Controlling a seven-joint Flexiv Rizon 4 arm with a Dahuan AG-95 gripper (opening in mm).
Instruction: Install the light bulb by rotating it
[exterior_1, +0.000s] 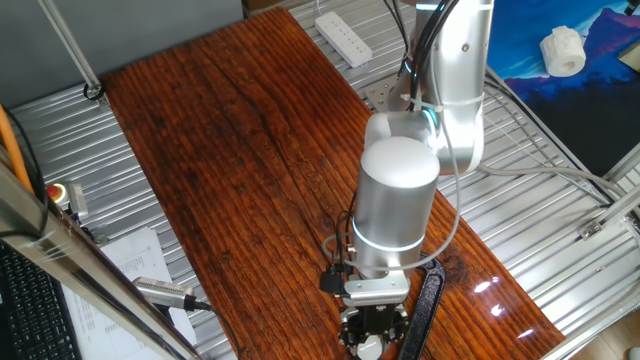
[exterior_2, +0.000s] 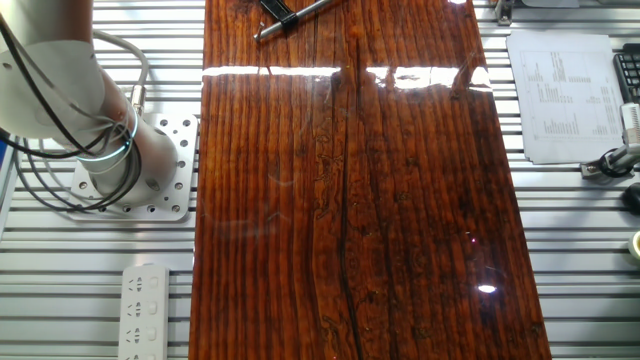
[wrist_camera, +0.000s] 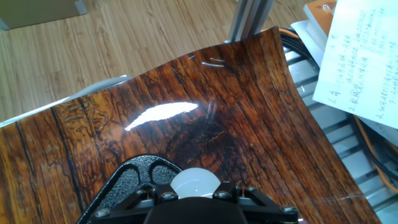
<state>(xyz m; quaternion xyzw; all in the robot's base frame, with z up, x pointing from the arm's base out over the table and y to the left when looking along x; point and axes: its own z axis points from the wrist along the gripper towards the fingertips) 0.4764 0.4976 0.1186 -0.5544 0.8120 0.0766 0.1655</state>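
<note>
The hand (exterior_1: 372, 338) sits low at the near end of the wooden desk (exterior_1: 230, 150), with the light bulb (wrist_camera: 194, 182) directly beneath it. In the hand view the white dome is tucked between the fingers. Whether the fingers actually clamp the bulb cannot be told. Whether the bulb is seated in its holder cannot be seen; how many turns are left is unclear.
</note>
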